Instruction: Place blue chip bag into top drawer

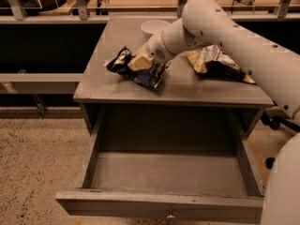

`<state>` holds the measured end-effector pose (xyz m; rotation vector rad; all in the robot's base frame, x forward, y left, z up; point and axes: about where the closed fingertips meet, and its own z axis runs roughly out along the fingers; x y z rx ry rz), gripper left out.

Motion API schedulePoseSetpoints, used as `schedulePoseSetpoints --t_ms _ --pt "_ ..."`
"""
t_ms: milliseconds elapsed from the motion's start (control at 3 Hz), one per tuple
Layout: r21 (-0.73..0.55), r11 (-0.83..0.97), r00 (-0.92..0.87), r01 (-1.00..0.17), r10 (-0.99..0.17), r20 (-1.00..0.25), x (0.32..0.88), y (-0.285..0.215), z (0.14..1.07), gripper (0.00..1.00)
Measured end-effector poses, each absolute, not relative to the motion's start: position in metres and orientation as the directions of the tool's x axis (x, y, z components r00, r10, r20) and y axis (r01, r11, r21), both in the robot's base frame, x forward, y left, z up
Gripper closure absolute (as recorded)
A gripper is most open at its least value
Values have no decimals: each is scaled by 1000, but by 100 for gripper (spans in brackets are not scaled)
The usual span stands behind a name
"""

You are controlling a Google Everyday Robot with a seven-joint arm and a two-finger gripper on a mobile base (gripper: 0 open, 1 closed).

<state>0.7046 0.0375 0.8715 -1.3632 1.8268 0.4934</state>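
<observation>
At the upper middle of the frame, the gripper (pixel 138 62) is down on the grey table (pixel 197 86), its tan tip pressed onto the blue chip bag (pixel 152 76). Whether it has closed on the bag or only rests against it cannot be told from this angle. The crumpled dark bag lies on the tabletop near the front edge, left of centre, with one end sticking out to the left of the gripper and the other spreading below and to its right. The white arm (pixel 220 27) reaches in from the right edge of the frame and slants down leftward to the bag. Just right of the gripper, a larger yellow-and-brown chip bag (pixel 218 62) lies on the table, apart from the blue one. A white bowl (pixel 153 27) stands further back on the tabletop, above the gripper in the frame. Below the tabletop, the top drawer (pixel 159 204) is pulled well out toward the lower edge of the frame, its front panel nearest the camera. Speckled floor (pixel 37 163) shows at lower left.
</observation>
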Motion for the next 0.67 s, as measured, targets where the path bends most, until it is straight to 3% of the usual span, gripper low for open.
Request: schedulePoseSetpoints --t_ms 333,667 --pt "-170 290 -47 -942 -614 -788 688 22 878 93" --pt "-199 200 31 -960 -625 -780 649 -6 893 100"
